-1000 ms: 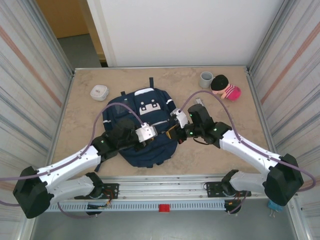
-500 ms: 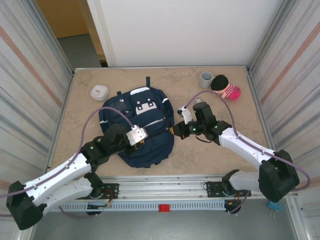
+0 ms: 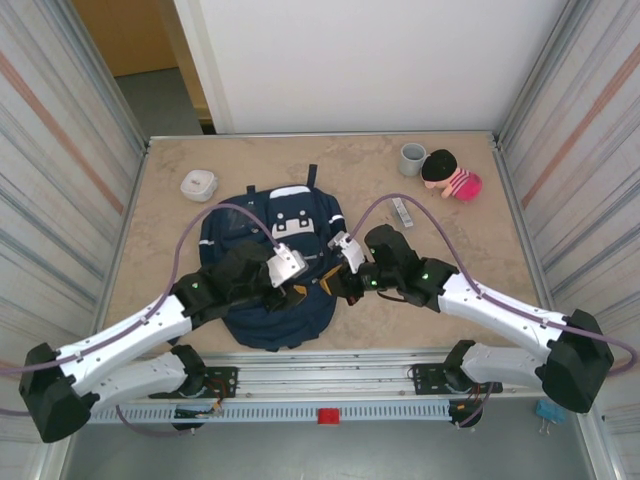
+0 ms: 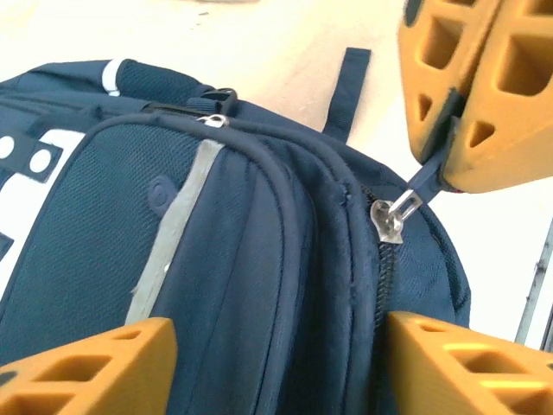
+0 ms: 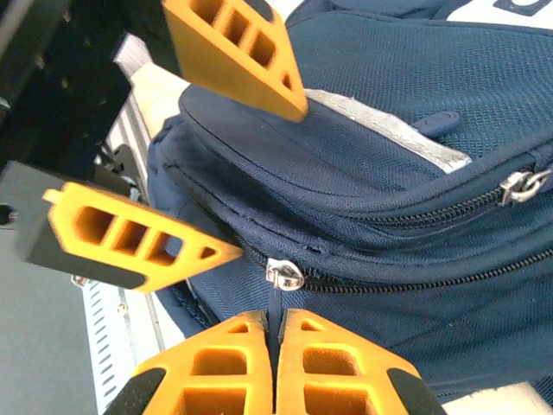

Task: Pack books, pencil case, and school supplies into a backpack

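Backpack: one. Left hand spread astride its edge; right hand pinching one zipper pull.

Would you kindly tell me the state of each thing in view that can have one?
Navy blue fabric backpack: lying front up, zips look closed.
Left claw: open, straddling backpack's edge.
Right claw: shut on the pull tab.
Dark zipper pull tab: pinched, drawn taut.
Grey cup: upright.
Narrow grey-white bar: flat on table, unpacked.
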